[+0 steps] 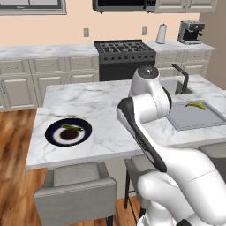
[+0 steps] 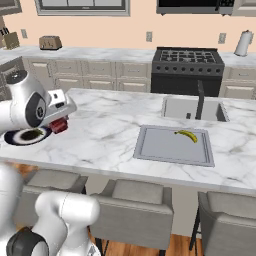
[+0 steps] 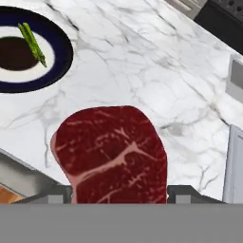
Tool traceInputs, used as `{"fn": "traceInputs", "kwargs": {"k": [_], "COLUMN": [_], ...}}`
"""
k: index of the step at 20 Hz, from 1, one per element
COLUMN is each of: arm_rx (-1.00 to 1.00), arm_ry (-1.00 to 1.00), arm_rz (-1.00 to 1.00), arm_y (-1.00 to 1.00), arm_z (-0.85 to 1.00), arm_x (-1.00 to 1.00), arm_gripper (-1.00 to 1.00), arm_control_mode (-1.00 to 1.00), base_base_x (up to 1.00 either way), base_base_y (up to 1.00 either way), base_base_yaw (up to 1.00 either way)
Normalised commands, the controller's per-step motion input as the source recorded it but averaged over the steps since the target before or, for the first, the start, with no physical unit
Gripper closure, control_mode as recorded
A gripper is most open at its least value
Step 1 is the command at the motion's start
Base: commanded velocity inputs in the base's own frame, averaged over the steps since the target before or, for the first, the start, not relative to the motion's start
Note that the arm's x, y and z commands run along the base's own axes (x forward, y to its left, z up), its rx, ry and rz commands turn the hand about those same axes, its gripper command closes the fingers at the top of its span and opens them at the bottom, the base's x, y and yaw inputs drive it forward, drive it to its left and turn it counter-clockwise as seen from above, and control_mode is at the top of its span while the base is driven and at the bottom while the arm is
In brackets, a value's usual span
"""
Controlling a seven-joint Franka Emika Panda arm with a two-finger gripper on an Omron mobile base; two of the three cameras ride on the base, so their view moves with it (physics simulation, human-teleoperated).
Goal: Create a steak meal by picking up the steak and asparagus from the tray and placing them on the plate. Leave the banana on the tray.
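Hand view shows the end effector clamped on the steak, low in frame above the bench. Plate, upper left, already carries the asparagus. Carrying step; next, I judge, move over the plate and release.

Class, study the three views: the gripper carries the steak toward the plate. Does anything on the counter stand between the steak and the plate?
Nothing visible does. The steak hangs in the gripper above bare marble counter, and the plate lies beyond it with only the asparagus lying on it.
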Motion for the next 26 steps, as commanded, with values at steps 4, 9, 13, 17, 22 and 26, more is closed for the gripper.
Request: {"fn": "traceInputs", "kwargs": {"k": [4,9,13,17,22,26], "arm_rx": [0.0,0.0,0.0,0.0,0.0,0.0], "arm_ry": [0.24,0.21,0.19,0.15,0.14,0.07], "arm_rz": [0.22,0.13,0.14,0.14,0.08,0.03], "arm_y": [1.0,1.0,0.99,0.91,0.51,0.09], "arm_z": [-0.01,-0.1,-0.49,-0.64,-0.36,-0.13], "arm_x": [0.0,0.0,0.0,0.05,0.37,0.5], "arm_gripper": [1.0,1.0,1.0,1.0,1.0,1.0], "arm_control_mode": [-1.0,-1.0,-1.0,-1.0,-1.0,-1.0], "base_base_x": [0.0,0.0,0.0,0.0,0.0,0.0], "base_base_y": [0.0,0.0,0.0,0.0,0.0,0.0], "base_base_yaw": [0.0,0.0,0.0,0.0,0.0,0.0]}}
